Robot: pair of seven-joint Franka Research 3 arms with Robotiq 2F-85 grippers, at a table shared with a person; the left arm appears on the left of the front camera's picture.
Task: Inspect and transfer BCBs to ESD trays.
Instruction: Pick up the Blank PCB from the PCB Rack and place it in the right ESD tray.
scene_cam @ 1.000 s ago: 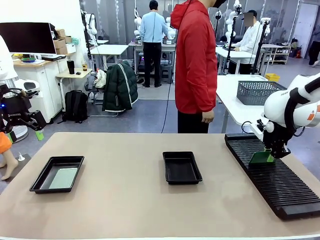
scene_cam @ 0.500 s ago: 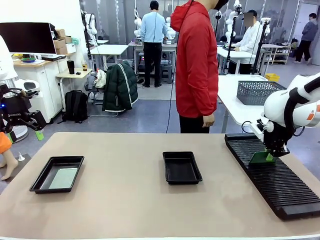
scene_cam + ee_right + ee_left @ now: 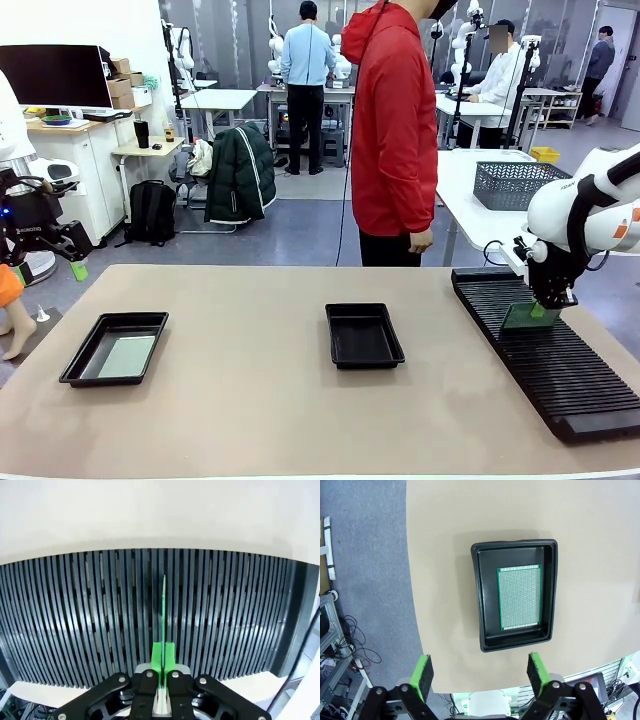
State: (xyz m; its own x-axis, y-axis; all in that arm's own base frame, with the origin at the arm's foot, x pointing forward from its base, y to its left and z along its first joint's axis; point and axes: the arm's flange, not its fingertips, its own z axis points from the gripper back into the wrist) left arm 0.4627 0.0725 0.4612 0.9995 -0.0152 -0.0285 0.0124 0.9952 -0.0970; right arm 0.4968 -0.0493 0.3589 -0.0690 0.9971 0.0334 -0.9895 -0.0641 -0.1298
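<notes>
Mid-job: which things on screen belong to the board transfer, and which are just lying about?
Job: gripped board, pinched by the right fingers, upright in the slotted rack; flat board in the left tray; middle tray.
Lying about: wire basket, backpack, dark jacket, monitor.

- long black slotted rack (image 3: 565, 375) along the bench's (image 3: 250, 410) right side
- person in a red jacket (image 3: 392, 130) at the far edge
- grey wire basket (image 3: 518, 184) further back
- backpack (image 3: 152, 212) on the floor
</notes>
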